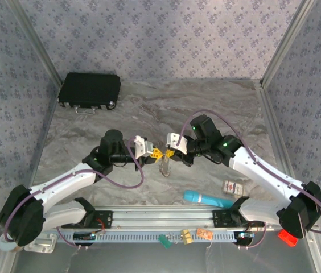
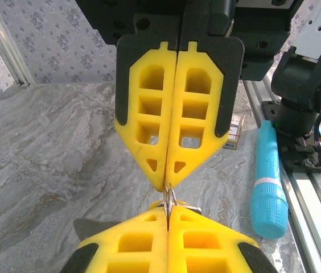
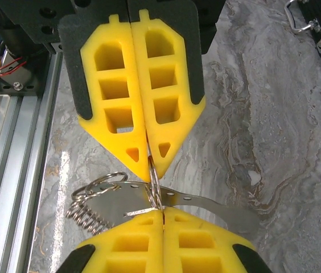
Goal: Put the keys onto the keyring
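Note:
My left gripper and right gripper meet tip to tip above the middle of the table. Both are shut on the keyring, a thin silvery double-wire loop stretched upright between them. In the left wrist view my left gripper pinches the keyring from below, with the right gripper's fingertips above. In the right wrist view my right gripper clamps the keyring. A flat silvery metal piece with small holes hangs across it. The keys are hidden.
A coil spring with small rings dangles beside the flat piece. A turquoise cylinder and a small card lie near the right arm's base. A black case sits at the back left. Coloured plastic pieces rest on the front rail.

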